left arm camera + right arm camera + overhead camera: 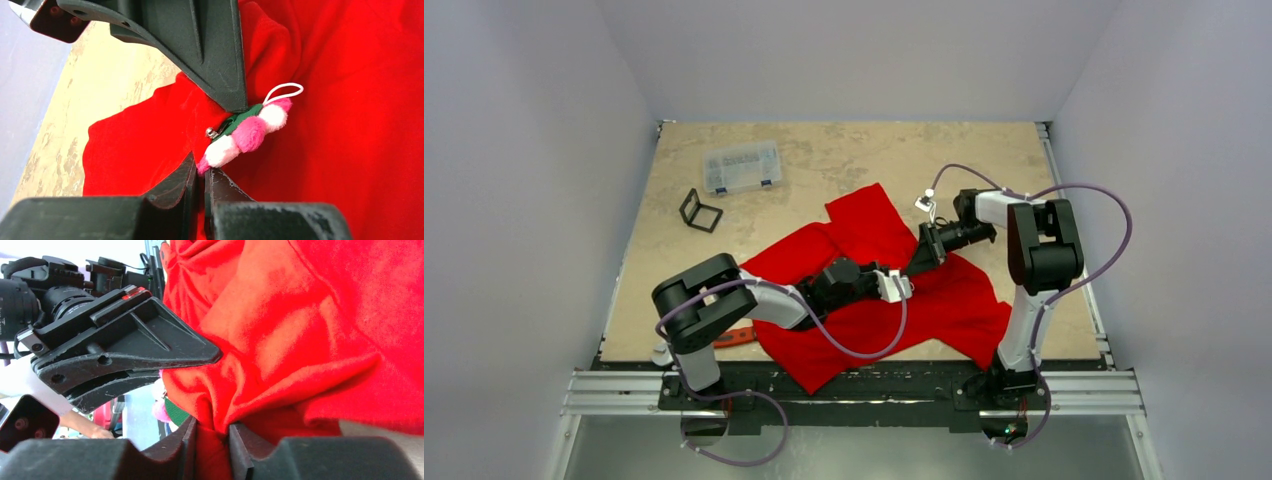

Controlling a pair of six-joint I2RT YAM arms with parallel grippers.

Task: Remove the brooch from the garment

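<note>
**Both claws meet at the brooch in the middle of the red shirt**

The large, bright red, short-sleeved T-shirt (964, 300) of soft cloth lies crumpled on the beige mottled table (844, 150). Near the T-shirt's middle is the small flower-shaped brooch (248, 132). It has fluffy pink and white petals on a green felt backing, a thin white loop at one end and a bit of metal pin showing. It stands on edge against a raised fold of the cloth.

The black left gripper (201, 172) is clenched. The tip of the brooch's lowest pink petal sits right at its fingertips and looks pinched between them.

The black right gripper (212, 435) points in from the T-shirt's far right side. A bunched fold of red cloth fills the gap between its two fingers (182, 437), and it is closing on the T-shirt just beside the brooch. From the right wrist, only a sliver of petal and green backing peeks out behind that fold. From above, the two claws nearly meet and the brooch cannot be made out.

Off the T-shirt's far left corner lies a clear plastic compartment box (742, 166). A small black square frame (700, 210) sits between that box and the T-shirt. A red-handled wrench (736, 336) lies by the T-shirt's near left edge, partly under the left arm.
</note>
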